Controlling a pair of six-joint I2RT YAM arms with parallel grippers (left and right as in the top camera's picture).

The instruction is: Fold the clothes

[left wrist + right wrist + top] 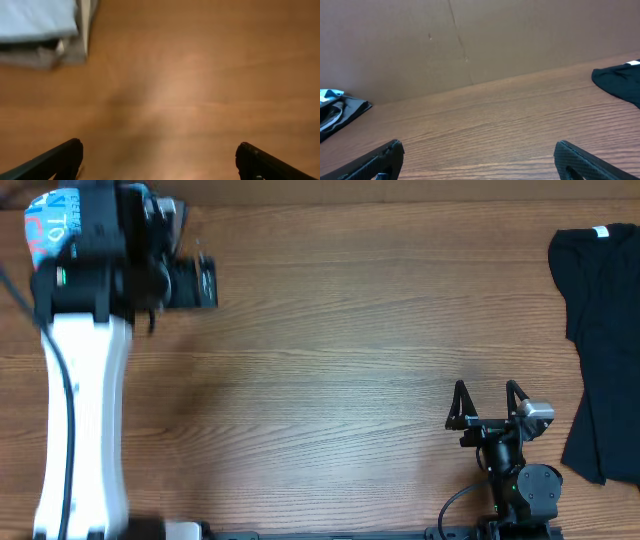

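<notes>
The left gripper [159, 150] has its 2 fingers [55, 160] spread wide, with only bare wooden table [200, 90] between them and nothing clamped. Ahead of them, off to the left of the wrist view and well apart from the fingertips, lies a folded stack: a light blue T-shirt [35, 17] on top of a grey garment [40, 54]. From overhead that stack sits in the table's far left corner, partly hidden under the arm, with red and white lettering showing on the blue cloth. The right gripper [487, 392] also stands wide apart and empty, close to the table's near edge, its fingers pointing toward the far side. To its right and apart from it, a black T-shirt [600, 330] lies spread. Its long axis runs far to near along the table's right edge, with a white label [600, 232] at its far end, and its outer side is cut off by the frame.
</notes>
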